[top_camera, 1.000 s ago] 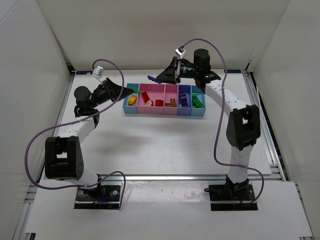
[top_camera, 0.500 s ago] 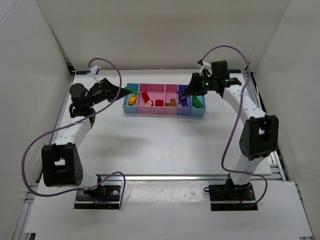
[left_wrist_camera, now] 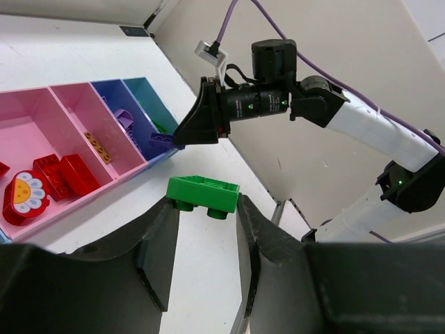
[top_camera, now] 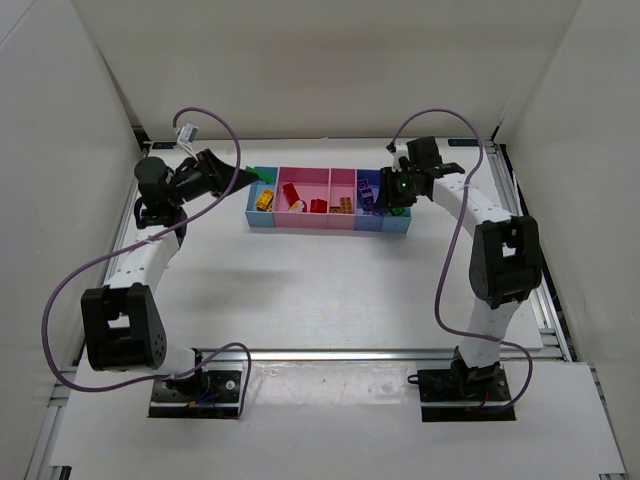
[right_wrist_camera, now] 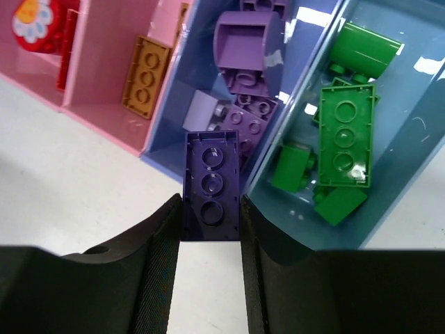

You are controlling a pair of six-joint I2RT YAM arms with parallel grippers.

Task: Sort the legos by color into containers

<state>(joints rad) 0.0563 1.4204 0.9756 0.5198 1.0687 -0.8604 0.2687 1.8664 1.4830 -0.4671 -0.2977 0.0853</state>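
Hanging over the near rim of the dark blue bin (right_wrist_camera: 184, 90), a dark purple plate (right_wrist_camera: 212, 182) sits pinched flat between the jaws of the right tool (right_wrist_camera: 211, 216), studs down. Below it lie other purple legos (right_wrist_camera: 248, 35), so the colour matches. Whether the plate is fully inside the rim or straddling the wall shared with the light blue bin (right_wrist_camera: 403, 90) is hard to say from above. The step in hand looks like the drop: a small nudge inward, then release.

The left tool (left_wrist_camera: 205, 210) is clenched on a green brick (left_wrist_camera: 203, 193), held in the air near the left end of the containers (top_camera: 330, 226), above the table (top_camera: 330, 290). Its pile, the green bricks (right_wrist_camera: 345, 136), lies at the far right end, so that brick likely needs a long carry across once the right arm clears.
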